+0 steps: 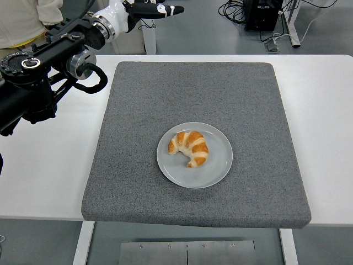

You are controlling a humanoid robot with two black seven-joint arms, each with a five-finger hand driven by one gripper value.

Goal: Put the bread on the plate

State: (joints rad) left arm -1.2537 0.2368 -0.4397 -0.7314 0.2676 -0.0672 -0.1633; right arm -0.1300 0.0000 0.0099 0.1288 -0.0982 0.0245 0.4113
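A golden croissant (189, 147) lies on a round grey plate (217, 165) in the middle of the grey mat (138, 121). My left arm comes in from the upper left, raised beyond the table's far edge. Its hand (157, 9) stretches out at the top of the picture, fingers extended and holding nothing, far from the plate. The right arm is out of the picture.
The white table (49, 165) shows on both sides of the mat. A person in a light top (22, 19) stands at the top left behind my arm. Cables and a dark box (263, 14) sit on the floor beyond the table.
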